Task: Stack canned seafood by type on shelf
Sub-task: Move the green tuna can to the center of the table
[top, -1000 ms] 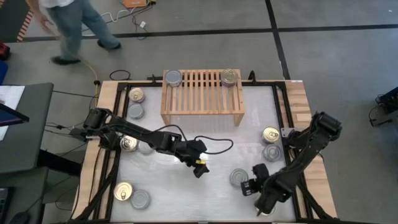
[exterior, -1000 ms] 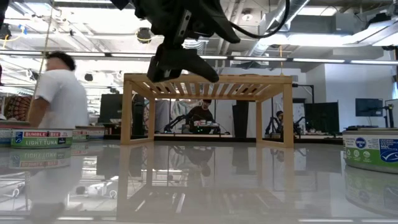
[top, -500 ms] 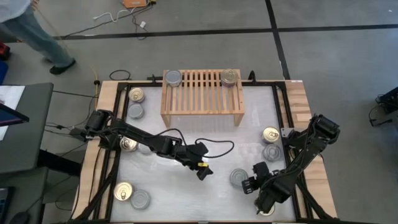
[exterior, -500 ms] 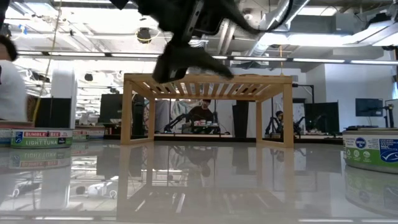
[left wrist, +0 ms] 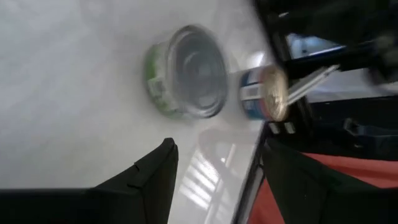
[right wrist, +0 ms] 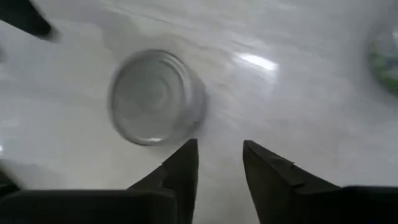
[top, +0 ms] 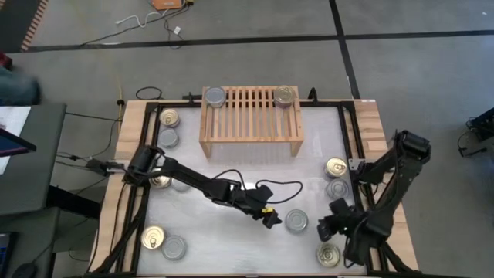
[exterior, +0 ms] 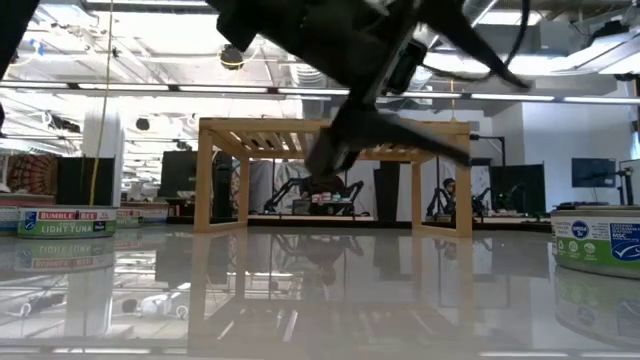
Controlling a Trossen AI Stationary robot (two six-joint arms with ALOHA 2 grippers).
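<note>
Left gripper (top: 269,219) moved right, now just beside silver tin (top: 296,222); jaws part-open, empty. Right gripper (top: 330,229) near, part-open, empty. Tin rigid, smooth, slippery: grip across rim.

Around your table (top: 231,166) you have grey concrete floor (top: 401,69) crossed by dark lines. Level across the glossy tabletop you see an open workshop: ceiling strip lights (exterior: 150,88), exposed ducts, dark monitors (exterior: 590,172), and seated people far off.
</note>
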